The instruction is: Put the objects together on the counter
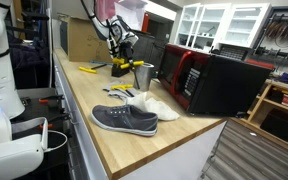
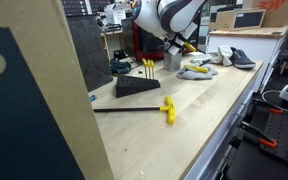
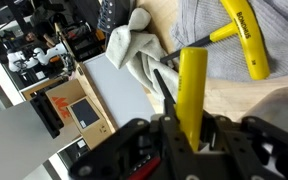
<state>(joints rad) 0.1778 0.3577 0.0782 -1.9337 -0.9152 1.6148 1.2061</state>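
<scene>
The tool [image 3: 192, 120] is closed narrowly on a yellow handle [image 3: 192, 80], which stands upright between its fingers in the wrist view. Just past it lie a yellow T-handle [image 3: 245, 40] and a white cloth [image 3: 134, 50], with gray fabric at the top right.

In an exterior view the arm [image 1: 112, 30] reaches down toward the far end of the desk [image 1: 104, 150], beside a silver cup [image 1: 144, 76]. A gray shoe [image 1: 124, 120] lies near the desk's end edge closest to that camera. The white cloth touches it on the side toward the microwave [image 1: 214, 82], which fills the corner there.

In an exterior view a rack [image 2: 134, 86] of yellow-handled drivers sits near the back edge. Another T-handle [image 2: 167, 108] lies mid-desk, well apart from the shoe.
</scene>
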